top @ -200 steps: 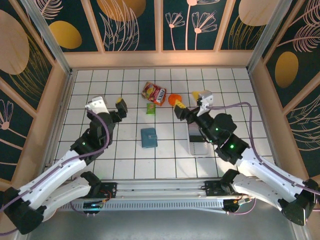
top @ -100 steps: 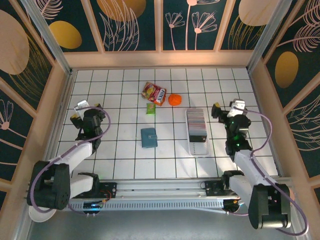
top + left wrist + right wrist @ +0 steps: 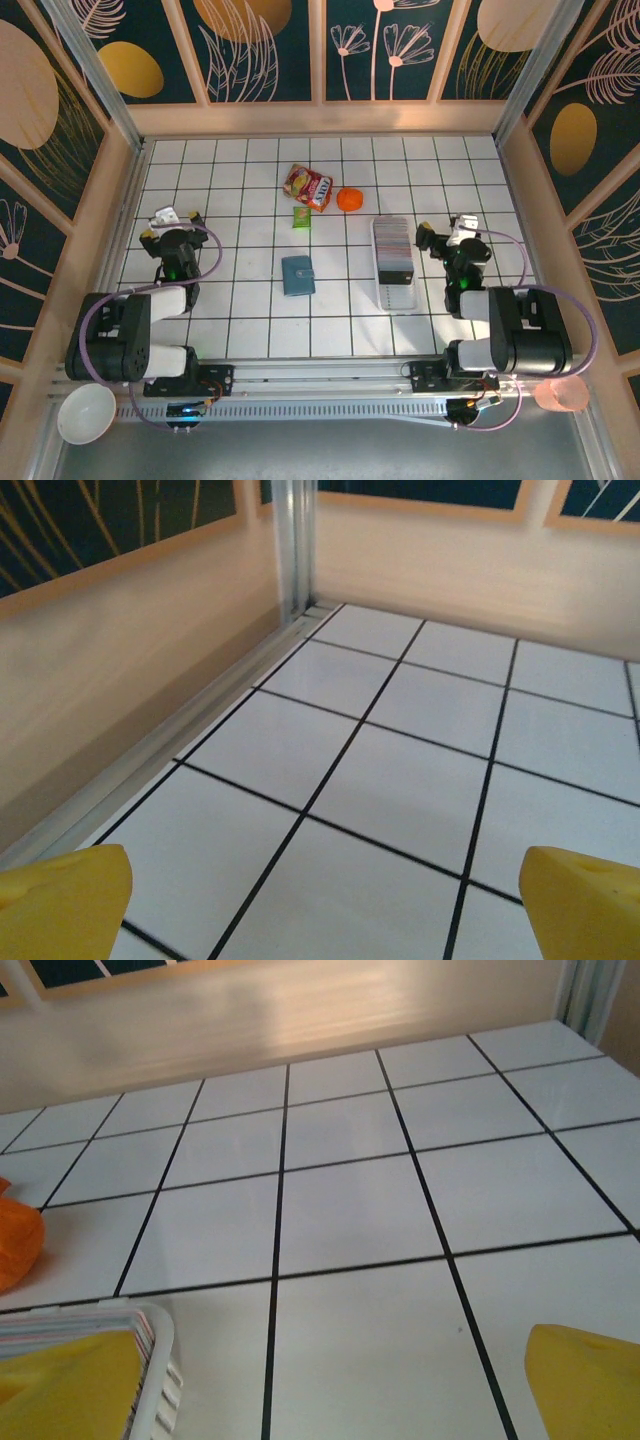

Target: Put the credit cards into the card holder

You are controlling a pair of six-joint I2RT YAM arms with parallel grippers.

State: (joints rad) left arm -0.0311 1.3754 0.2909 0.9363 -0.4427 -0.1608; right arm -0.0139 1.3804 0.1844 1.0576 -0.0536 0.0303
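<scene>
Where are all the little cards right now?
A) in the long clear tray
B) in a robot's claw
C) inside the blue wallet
A: the credit cards stand packed in the clear tray, while the card holder lies apart from it.

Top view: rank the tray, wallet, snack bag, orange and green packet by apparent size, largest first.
1. tray
2. snack bag
3. wallet, close to the bag, so that pair is unsure
4. orange
5. green packet
All sit on the same table, so nearness to the camera barely skews this.
</scene>
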